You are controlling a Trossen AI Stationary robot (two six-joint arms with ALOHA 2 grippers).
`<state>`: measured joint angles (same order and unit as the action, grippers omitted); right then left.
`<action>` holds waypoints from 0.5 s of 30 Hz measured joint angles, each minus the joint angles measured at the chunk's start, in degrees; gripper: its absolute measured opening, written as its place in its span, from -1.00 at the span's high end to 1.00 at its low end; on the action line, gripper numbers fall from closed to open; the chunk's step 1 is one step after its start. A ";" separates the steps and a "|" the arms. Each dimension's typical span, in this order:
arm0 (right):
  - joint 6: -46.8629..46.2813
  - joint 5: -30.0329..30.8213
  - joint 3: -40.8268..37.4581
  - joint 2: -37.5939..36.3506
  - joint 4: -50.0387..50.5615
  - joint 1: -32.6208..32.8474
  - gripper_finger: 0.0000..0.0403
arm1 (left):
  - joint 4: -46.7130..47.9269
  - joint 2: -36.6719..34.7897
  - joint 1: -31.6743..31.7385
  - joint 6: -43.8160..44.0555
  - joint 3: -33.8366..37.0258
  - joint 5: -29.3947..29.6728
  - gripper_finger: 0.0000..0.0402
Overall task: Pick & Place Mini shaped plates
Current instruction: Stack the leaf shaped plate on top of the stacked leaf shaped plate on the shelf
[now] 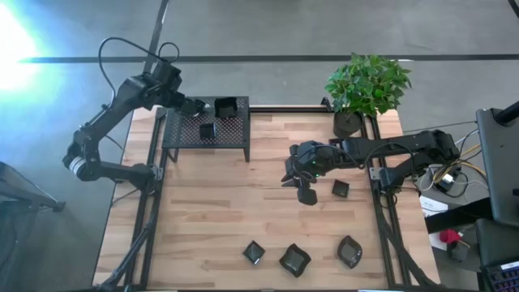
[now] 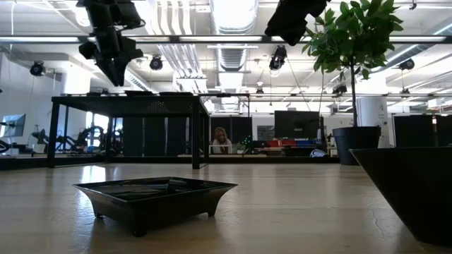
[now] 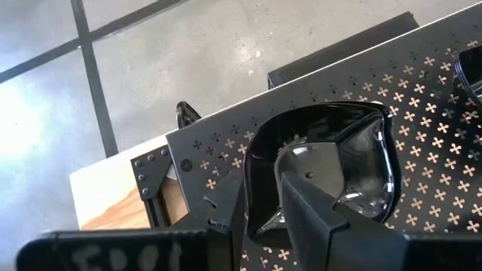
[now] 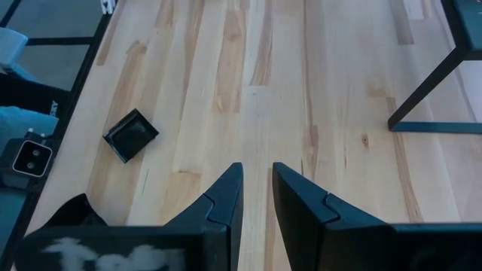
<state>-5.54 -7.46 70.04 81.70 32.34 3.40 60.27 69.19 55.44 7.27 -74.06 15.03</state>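
My left gripper [image 3: 263, 214] is over the far left part of the black perforated stand [image 1: 207, 134], shut on a glossy rounded mini plate [image 3: 331, 158]. Two more mini plates sit on the stand top: a square one [image 1: 225, 105] and a smaller one [image 1: 207, 130]. My right gripper [image 4: 256, 177] hovers over bare wood mid-table [image 1: 306, 193], its fingers drawn together to a thin slit with nothing between them. A small square plate [image 4: 130, 134] lies flat on the table beside it [image 1: 340, 189]. Three more plates [image 1: 254, 252] [image 1: 294, 259] [image 1: 349, 251] lie along the near edge. My left gripper has the plate by its rim [image 3: 254, 197], pinched with one finger [image 3: 309, 199] inside the bowl and the other [image 3: 226, 207] outside. The fingers slant down from above the stand's left end. Whether the plate's base rests on the stand or hangs just above it, I cannot tell.
A potted plant [image 1: 365, 89] stands at the table's far right corner. The stand's legs [image 4: 422, 98] rise from the far left of the wood. In the low view one plate [image 2: 152, 201] sits close in front and another [image 2: 413, 190] fills the right. A person [image 2: 221, 140] sits far behind.
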 joint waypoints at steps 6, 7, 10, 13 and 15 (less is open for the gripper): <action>0.00 0.02 0.02 0.01 -0.02 0.00 0.66 | -0.16 0.74 0.00 -0.04 2.85 -0.04 0.59; 0.00 0.02 0.02 0.00 -0.03 0.00 0.66 | -0.36 0.85 0.00 -0.02 3.38 -0.04 0.59; -0.19 0.02 0.02 0.01 -0.04 0.00 0.66 | -0.80 1.25 0.00 -0.04 4.75 -0.04 0.59; -0.70 0.02 0.02 0.01 -0.04 0.00 0.66 | -2.40 1.51 0.00 -0.05 5.80 -0.09 0.59; -0.70 0.02 0.02 0.00 -0.05 -0.01 0.66 | -3.50 1.51 -0.02 -0.04 6.31 -0.15 0.59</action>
<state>-6.24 -7.44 70.06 81.70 32.28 3.39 56.77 70.70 55.42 7.22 -67.74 14.87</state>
